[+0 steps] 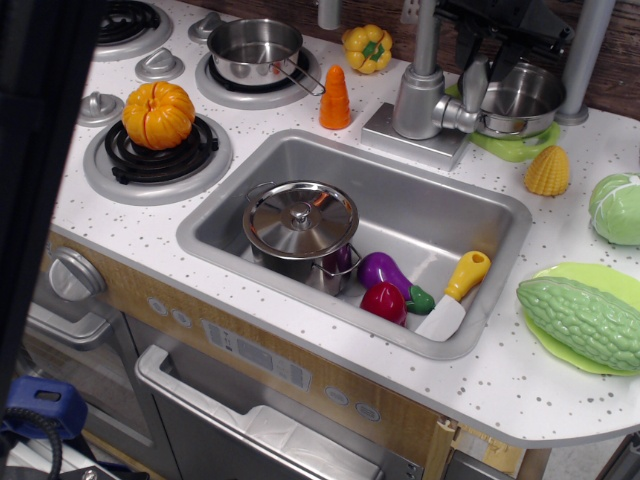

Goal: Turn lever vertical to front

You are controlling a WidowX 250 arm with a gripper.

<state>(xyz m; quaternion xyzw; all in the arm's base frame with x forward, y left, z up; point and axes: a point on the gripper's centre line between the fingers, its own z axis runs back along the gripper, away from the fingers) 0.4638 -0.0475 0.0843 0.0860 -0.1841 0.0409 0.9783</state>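
The lever (pixel 472 88) is a short silver handle on the right side of the thick tap body (pixel 415 100), behind the sink. Its flattened paddle end stands upward, tilted slightly. My black gripper (pixel 490 52) hangs just above it at the top of the view, its jaws apart. The left finger (pixel 466 40) is right over the paddle tip; I cannot tell whether they touch. The thin spout pipe (pixel 427 35) rises to the left of the gripper.
A metal bowl (pixel 520 100) on a green plate sits behind the lever. The sink (pixel 420 200) holds a lidded pot (pixel 300 220), eggplant, red fruit and knife (pixel 455 295). Carrot (pixel 335 98), yellow pepper, corn (pixel 548 170), cabbage, bitter gourd (pixel 580 320) and pumpkin (pixel 158 113) surround it.
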